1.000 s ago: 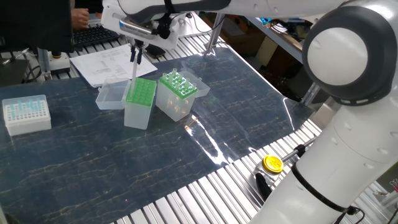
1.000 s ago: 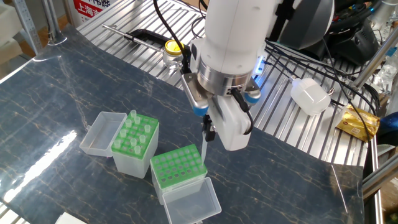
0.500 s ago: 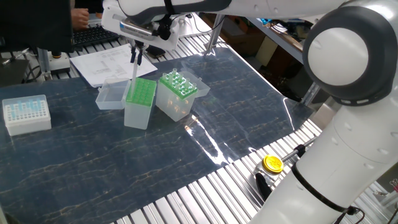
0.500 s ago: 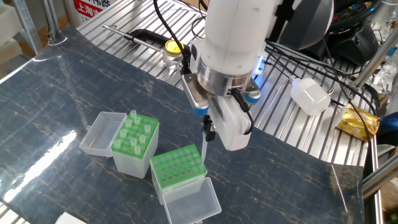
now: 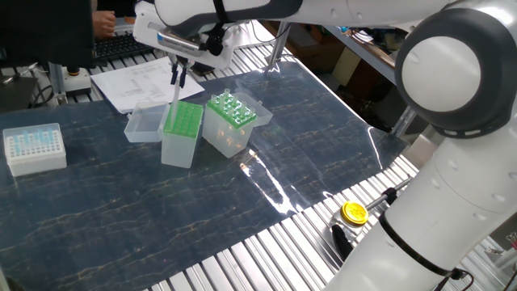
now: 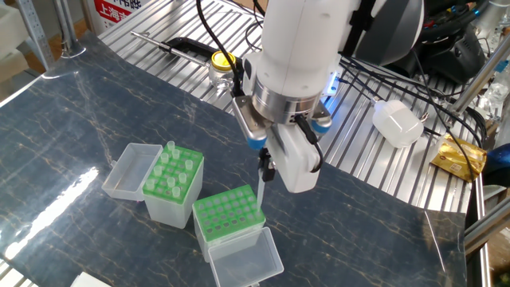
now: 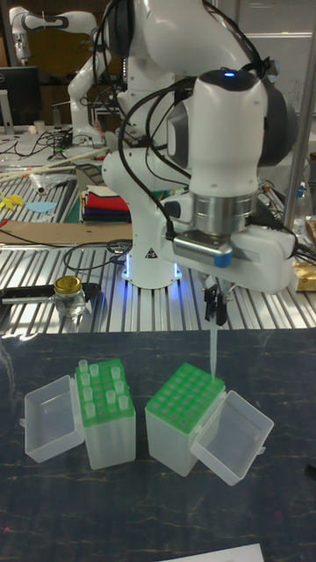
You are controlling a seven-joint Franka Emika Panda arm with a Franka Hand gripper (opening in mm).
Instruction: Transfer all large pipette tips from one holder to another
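**Holding one large tip over the green grid box**

Writing: a red sign [image 6: 115, 9] well behind the gripper bears white characters, cropped and unreadable. The print on the paper sheets [image 5: 137, 81] past the gripper is too small to read.

Containers:
- Green grid box [image 7: 184, 406], clear hinged lid [image 7: 233, 435] thrown open, stands directly below the gripper.
- Green-topped box [image 7: 107, 413] stands just beside the grid box, lower than the gripper and off to one side. Several large whitish tips [image 7: 98, 379] stand upright in its rack, and its clear lid [image 7: 51, 420] hangs open.
- White box [image 5: 34, 148] holds small pale-blue tips, well apart from the gripper.
- Yellow-lidded jar [image 7: 68, 297] sits on the metal slats behind.

Gripper [image 7: 213, 307]: fingers pinched on the upper end of one large pipette tip [image 7: 215, 351]. The tip hangs upright beneath it, its point just above the grid box's top; whether it touches the grid cannot be told.
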